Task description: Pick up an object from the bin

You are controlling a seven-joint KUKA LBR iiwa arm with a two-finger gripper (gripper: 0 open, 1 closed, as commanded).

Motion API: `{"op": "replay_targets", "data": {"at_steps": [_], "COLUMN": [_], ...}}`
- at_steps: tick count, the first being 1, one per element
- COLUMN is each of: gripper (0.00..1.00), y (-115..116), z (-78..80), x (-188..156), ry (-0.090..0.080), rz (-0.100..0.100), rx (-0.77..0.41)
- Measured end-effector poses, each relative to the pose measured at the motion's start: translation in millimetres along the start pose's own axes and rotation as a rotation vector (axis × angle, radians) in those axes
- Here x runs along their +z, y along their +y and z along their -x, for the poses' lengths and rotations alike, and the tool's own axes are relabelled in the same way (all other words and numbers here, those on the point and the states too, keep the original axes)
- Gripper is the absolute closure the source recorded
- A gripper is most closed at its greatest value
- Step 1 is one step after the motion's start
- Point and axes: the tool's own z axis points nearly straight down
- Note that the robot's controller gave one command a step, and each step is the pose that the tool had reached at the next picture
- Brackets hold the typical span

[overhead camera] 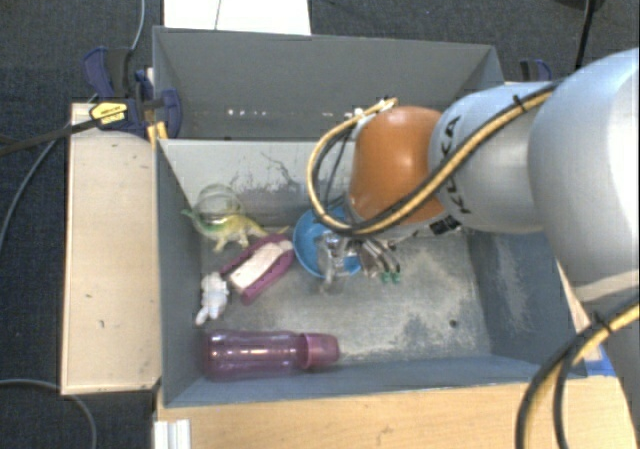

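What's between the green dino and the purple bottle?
In the camera view, a purple-and-white object lies between the green dinosaur and purple bottle, a small white toy beside it.

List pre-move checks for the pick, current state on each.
1. Pincer at a target: ok, at the blue round thing mid-bin.
2. Grip on it: cannot tell, the arm hides much of it.
3. Neighbour clearance: not ok, the purple-and-white bar lies right beside the blue round thing, on the view's left.
4. Purple bottle: ok, lying along the near wall, apart from the pincer.
5. Green toy dinosaur and white figure: ok, further to the view's left.
6. Wall clearance: ok, the pincer is over the middle of the bin floor.
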Motion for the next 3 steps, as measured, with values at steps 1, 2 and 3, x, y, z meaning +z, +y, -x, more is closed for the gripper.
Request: {"op": "replay_targets", "data": {"at_steps": [1,2,3], "gripper": [1.00,1.00,1.00], "y": [1.2,-0.6,-1.2], "z": [-2.3,-5.9,-3.7], "x": [-28.1,-57.2,-83.9], "ry": [0.005,-0.006,0.003], "rz": [0.000,0.000,0.001], "rx": [-0.015,-0.021,-0.012]}}
